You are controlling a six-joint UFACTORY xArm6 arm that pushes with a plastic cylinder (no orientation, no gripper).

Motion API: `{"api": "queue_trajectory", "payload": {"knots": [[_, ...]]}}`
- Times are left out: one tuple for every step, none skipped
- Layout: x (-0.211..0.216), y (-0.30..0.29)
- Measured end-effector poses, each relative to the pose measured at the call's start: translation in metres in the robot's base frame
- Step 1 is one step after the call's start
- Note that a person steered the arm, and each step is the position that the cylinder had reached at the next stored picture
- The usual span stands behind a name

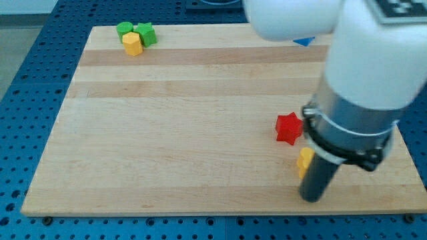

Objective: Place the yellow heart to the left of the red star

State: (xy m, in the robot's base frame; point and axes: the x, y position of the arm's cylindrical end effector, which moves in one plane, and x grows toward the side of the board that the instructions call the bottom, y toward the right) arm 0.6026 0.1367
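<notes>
A green round block (124,29), a green star-like block (146,33) and a yellow hexagonal block (133,44) cluster together, touching, at the wooden board's (173,133) top left. A blue block (304,41), mostly hidden, shows near the view's top right.

One camera looks down at a slant over the wooden counter (187,133) from its near edge, fairly close.

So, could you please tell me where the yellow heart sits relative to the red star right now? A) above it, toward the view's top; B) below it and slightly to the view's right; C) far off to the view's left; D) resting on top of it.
B: the yellow heart lies just below the red star, slightly right, partly hidden by the rod, with my tip beside and below it.
</notes>
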Motion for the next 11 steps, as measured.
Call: {"api": "queue_trajectory", "payload": {"knots": [[-0.003, 0.017], [-0.014, 0.017], [-0.025, 0.017], [-0.027, 0.016], [-0.028, 0.004], [-0.038, -0.012], [-0.061, -0.027], [-0.077, -0.047], [-0.088, -0.070], [-0.105, -0.091], [-0.125, -0.112]]}}
